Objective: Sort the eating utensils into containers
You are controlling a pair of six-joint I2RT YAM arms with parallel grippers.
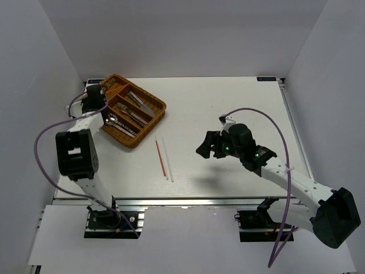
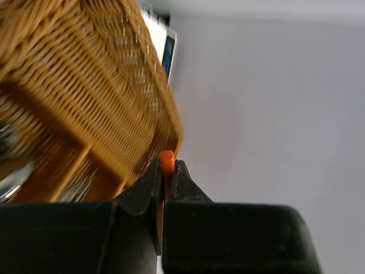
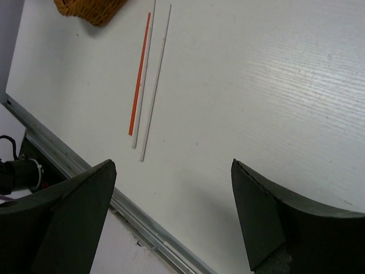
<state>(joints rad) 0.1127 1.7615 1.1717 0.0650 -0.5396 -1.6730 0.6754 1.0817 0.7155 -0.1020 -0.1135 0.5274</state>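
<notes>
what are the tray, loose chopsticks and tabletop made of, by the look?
Tray: brown woven wicker or rattan; interlaced strands show. Red chopstick and white chopsticks: thin, smooth, solid colour; plastic or lacquered wood, can't tell. Tabletop: matte white with fine straight grain, likely painted wood or laminate.

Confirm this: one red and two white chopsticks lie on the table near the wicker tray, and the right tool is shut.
The right tool is open, fingers wide apart; the right wrist view shows it. The chopsticks lie as stated.
</notes>
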